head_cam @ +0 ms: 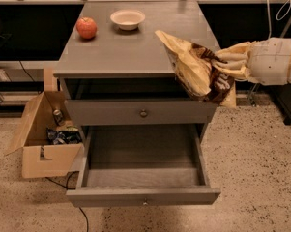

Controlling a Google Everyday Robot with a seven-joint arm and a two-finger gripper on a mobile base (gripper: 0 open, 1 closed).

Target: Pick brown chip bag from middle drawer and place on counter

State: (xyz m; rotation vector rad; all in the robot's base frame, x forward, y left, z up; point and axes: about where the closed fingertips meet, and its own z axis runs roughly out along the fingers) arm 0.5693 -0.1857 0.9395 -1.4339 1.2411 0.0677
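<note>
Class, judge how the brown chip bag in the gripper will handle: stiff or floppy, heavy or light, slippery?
Probably floppy: the brown chip bag creases and droops beside the gripper, which pinches it at the right edge of the counter. Likely light: one pinch holds it aloft. Its smooth foil may slip.
</note>
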